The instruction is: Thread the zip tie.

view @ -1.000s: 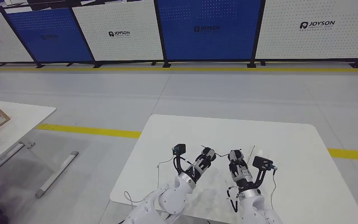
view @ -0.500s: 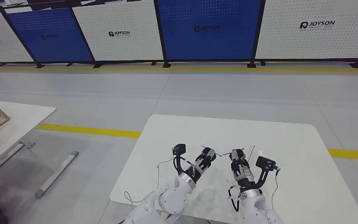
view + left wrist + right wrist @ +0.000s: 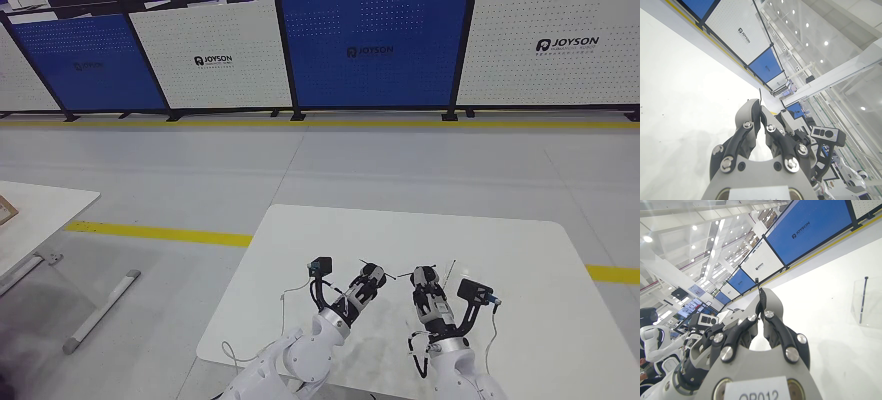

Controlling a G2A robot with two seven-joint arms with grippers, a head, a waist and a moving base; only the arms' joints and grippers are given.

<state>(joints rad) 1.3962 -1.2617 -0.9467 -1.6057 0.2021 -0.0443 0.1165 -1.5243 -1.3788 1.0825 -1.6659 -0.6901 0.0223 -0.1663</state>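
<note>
Above the white table [image 3: 500,250], the left gripper [image 3: 760,110] is clenched on a thin black strip [image 3: 759,95] and the right gripper [image 3: 761,296] on a zip tie [image 3: 757,283] just below its head, while a clear box [image 3: 874,306] nearby holds a second tie [image 3: 863,300] standing upright.

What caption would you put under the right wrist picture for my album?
Right pincer pinching a black zip tie over the white table, a clear box farther off.
</note>
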